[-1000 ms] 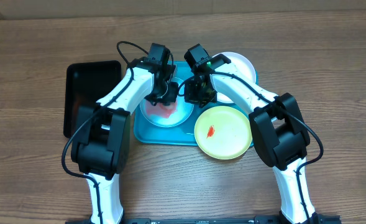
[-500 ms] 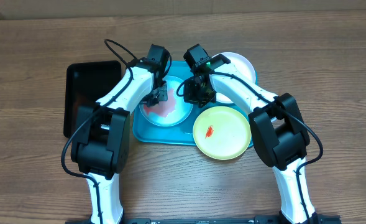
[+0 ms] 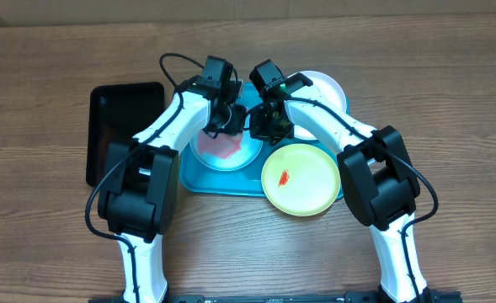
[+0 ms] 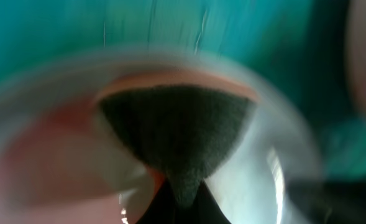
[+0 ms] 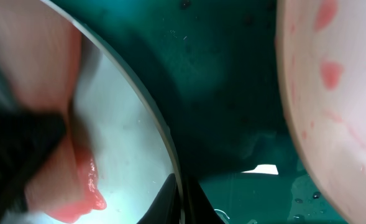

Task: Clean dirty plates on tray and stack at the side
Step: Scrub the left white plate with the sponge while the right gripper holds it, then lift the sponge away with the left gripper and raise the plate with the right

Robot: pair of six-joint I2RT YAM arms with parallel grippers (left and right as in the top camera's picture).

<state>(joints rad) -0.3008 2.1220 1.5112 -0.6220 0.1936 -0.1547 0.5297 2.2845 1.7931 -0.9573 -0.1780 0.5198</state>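
Note:
The pale blue plate lies on the turquoise tray and carries a red smear. My left gripper is shut on a sponge with a dark green pad, pressed onto that plate. My right gripper is shut on the blue plate's right rim, fingers either side of it. The yellow-green plate, with a small red smear, overlaps the tray's front right corner. The white plate lies at the back right, partly hidden by my right arm.
A black rectangular tray stands on the wooden table left of the turquoise tray. In the right wrist view a pale plate with red spots lies close on the right, across a strip of wet tray floor.
My left gripper has swept the sponge left and then back right over the blue plate. My right gripper has stayed on the plate's rim.

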